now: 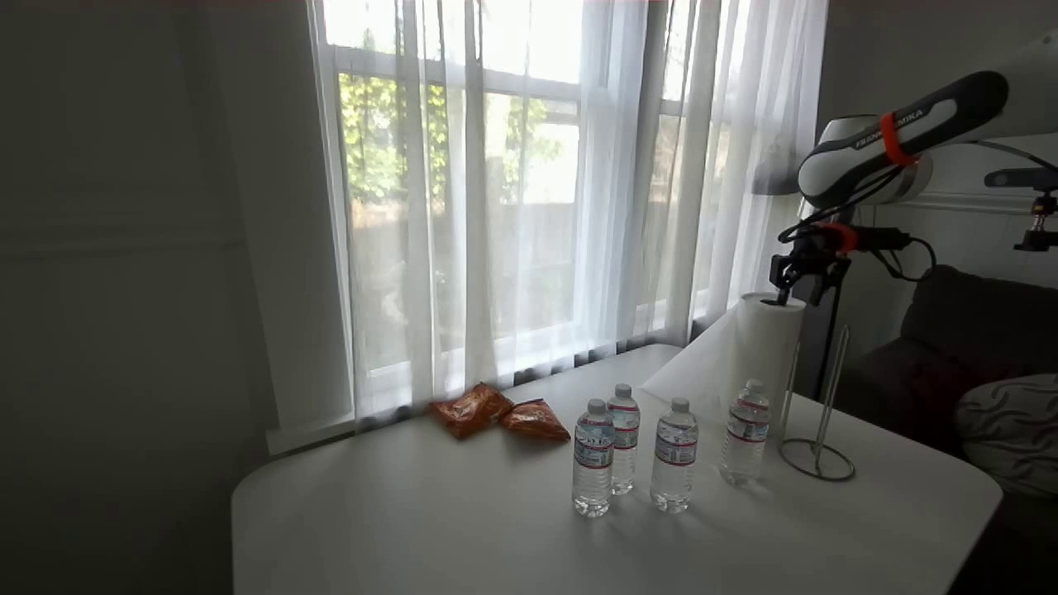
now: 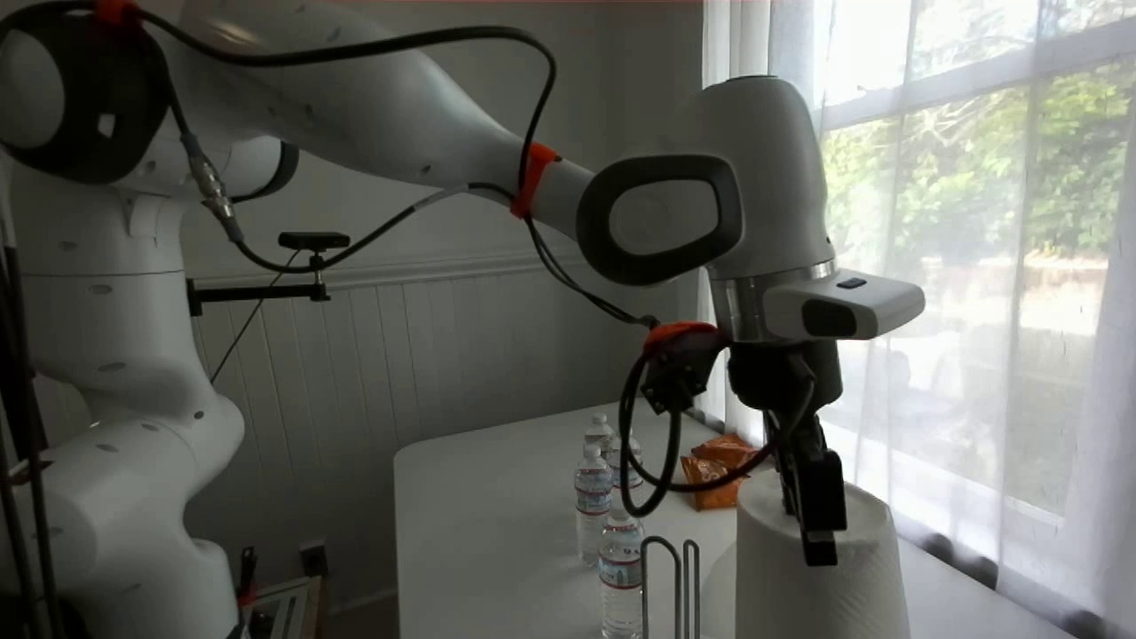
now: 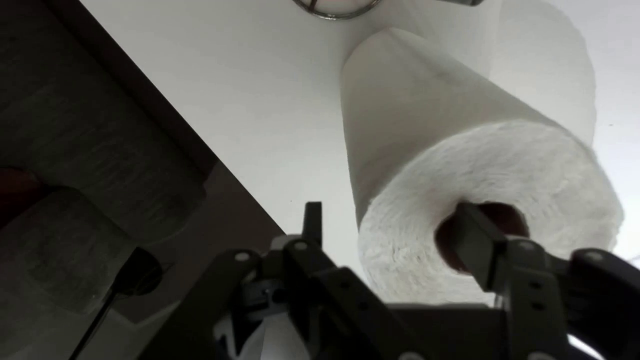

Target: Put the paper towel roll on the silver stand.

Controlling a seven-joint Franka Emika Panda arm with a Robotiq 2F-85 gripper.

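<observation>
Roll (image 1: 769, 351): one, white, upright on the table (image 1: 397, 512), off the stand (image 1: 826, 405) but just beside it; loose sheet (image 1: 694, 368) trailing.

Gripper (image 3: 389, 206): spread, astride the roll's wall; one finger (image 3: 480, 250) inside the core, the other outside and seemingly apart from the paper; nothing pinched.

Hazards, as judged: a one-sided grip on soft paper could let the roll swing or slip when lifted; a hard squeeze could shear layers; the sheet could snag; a lift lower than the stand's tip would likely topple it.

Bottles (image 1: 745, 438): four, one near roll and stand, liable to be knocked by a swinging base.

Edges: table edge beside the roll in the wrist view, a bare strip between; curtain (image 1: 475, 248) beyond the roll in both exterior views.

Open room: upward, above roll and stand; little sideways between stand and bottle.
</observation>
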